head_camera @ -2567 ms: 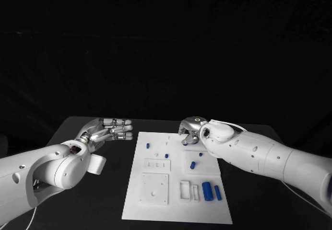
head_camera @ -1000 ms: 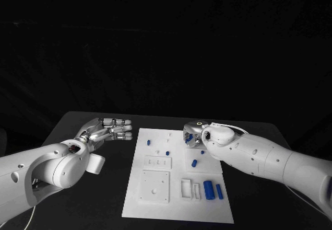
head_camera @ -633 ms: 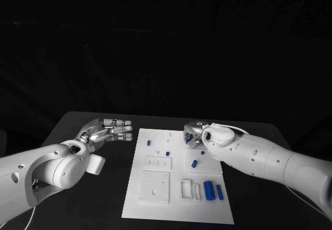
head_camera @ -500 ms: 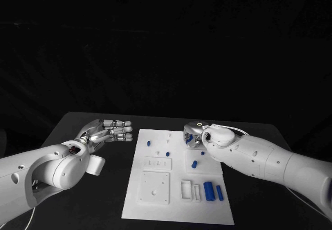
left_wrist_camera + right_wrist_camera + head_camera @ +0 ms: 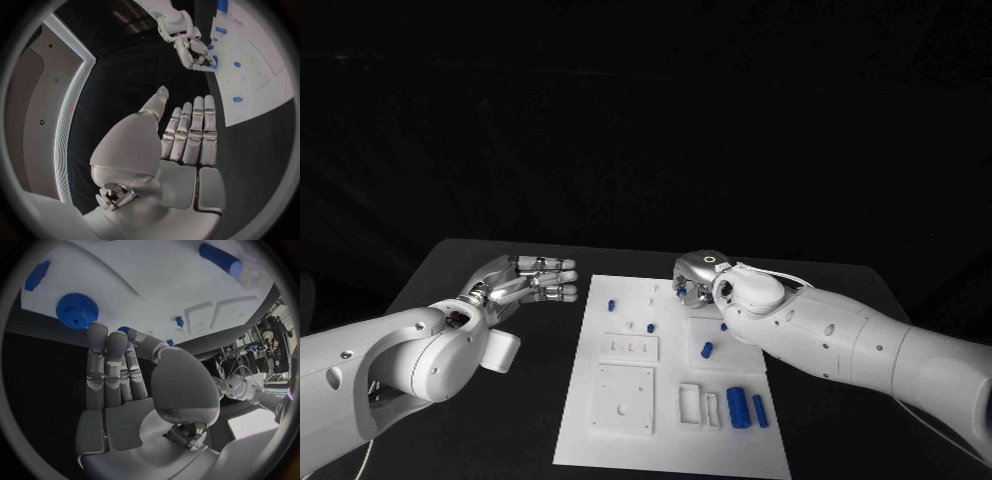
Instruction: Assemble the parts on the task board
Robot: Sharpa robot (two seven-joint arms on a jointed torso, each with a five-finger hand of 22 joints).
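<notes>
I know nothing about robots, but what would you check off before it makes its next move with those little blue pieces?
1. Part in the fingers: ok. The right hand pinches a small blue part at its fingertips, above the far end of the task board.
2. Left hand out of the way: ok. It is open, over the black table beside the board.
3. Board lying flat on the table: ok.
4. Blue gear clear of the right hand: ok. It lies on the board, untouched.
5. Where the held part should go: cannot tell.
</notes>
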